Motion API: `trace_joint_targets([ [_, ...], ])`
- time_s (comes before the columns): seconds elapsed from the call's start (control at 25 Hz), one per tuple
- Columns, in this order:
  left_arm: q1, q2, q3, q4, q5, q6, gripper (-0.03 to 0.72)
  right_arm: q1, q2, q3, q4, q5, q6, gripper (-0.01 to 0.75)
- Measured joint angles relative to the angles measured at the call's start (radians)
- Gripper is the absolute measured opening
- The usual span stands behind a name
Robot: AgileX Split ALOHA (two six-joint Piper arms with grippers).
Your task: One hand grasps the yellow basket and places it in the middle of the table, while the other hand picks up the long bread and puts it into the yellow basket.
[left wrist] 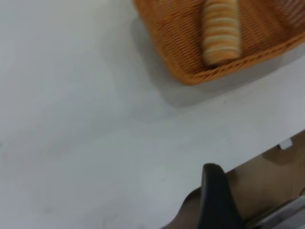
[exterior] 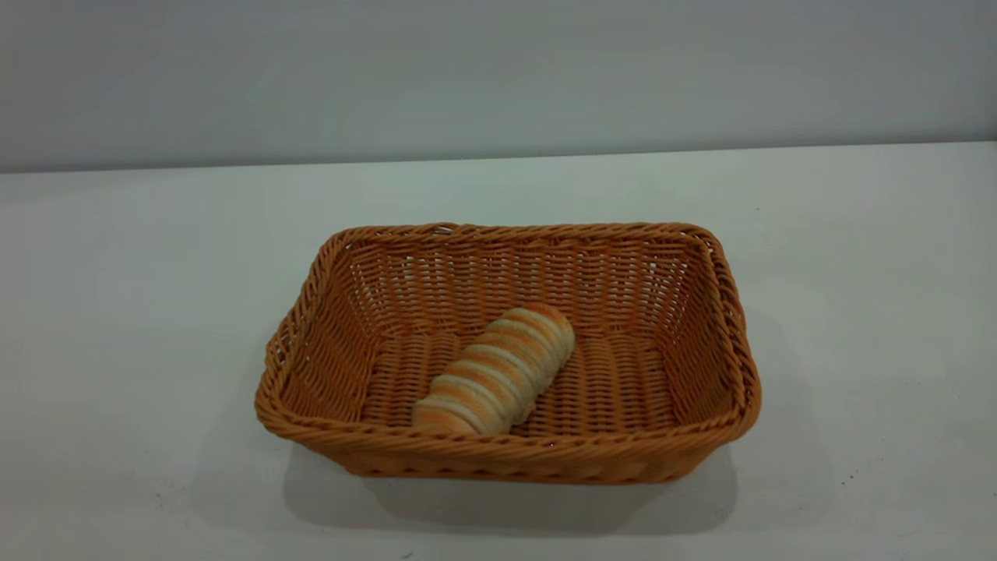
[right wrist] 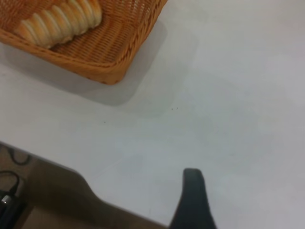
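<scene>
One black finger of the left gripper [left wrist: 217, 198] is seen in the left wrist view, held above the near edge of the table [left wrist: 86, 124]; only that single finger is shown, so whether this gripper is released or clenched cannot be told. Likewise, one black finger of the right gripper [right wrist: 193, 200] is seen in the right wrist view above the same near edge, and its state cannot be told either. Nothing is seen held by either finger. Both grippers are kept well apart from the yellow basket [exterior: 724, 312], which is set farther in, around the middle of the table [exterior: 117, 273], with its long sides running parallel to the near edge. The long bread [exterior: 494, 370] is laid inside the basket on the woven floor, slanted, with one end close against the near wall and the other pointed toward the far right corner of the basket. Beyond the basket, bare white tabletop is seen up to the far edge.
</scene>
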Motion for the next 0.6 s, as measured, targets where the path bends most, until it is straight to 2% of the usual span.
trace_joint_targets([
  [0.2,0.0,-0.086,0.075,0.106,0.029,-0.077,0.508,0.001,0.0,0.0,0.0,0.0,0.044,0.587],
  [0.6,0.0,-0.192,0.16,0.157,0.037,-0.138,0.508,0.001,0.0,0.0,0.0,0.001,0.055,0.587],
])
